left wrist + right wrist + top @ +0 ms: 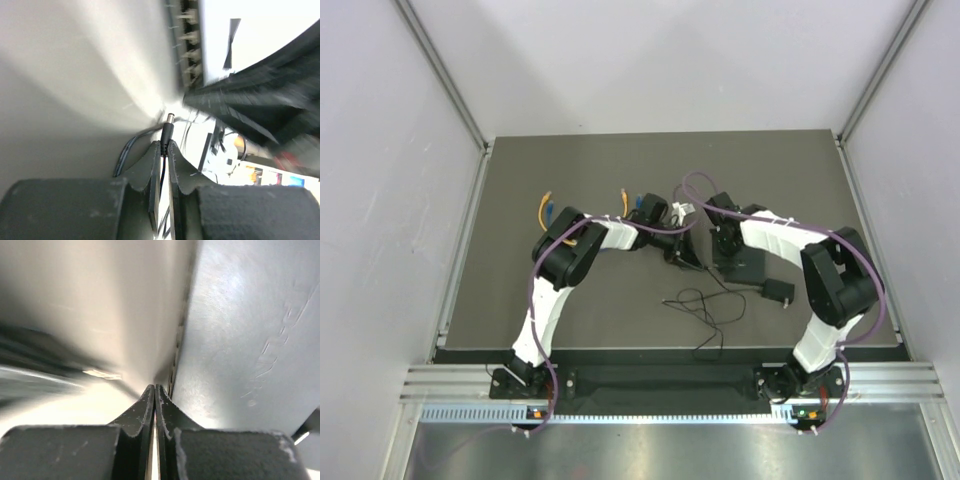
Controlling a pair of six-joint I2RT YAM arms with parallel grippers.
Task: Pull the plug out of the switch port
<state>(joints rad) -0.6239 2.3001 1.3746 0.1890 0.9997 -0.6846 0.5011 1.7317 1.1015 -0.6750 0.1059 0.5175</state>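
The switch (pixel 748 268) is a flat black box lying at mid-table. In the left wrist view its edge with a row of ports (pixel 189 45) stands at the upper right. My left gripper (pixel 163 143) is shut on a black barrel plug (pixel 166 131). The plug's bare metal tip (pixel 170 118) shows free, a little apart from the switch. From above, my left gripper (pixel 682 252) sits just left of the switch. My right gripper (pixel 154 387) is shut with nothing between its fingers, its tips beside the switch's edge. It is at the switch's left side.
A small black cube adapter (pixel 779 292) lies right of the switch, and its thin black wire (pixel 705 305) loops over the near table. Two cable ends with orange and blue tips (pixel 546 207) (pixel 625 197) lie behind the left arm. Grey walls enclose the table.
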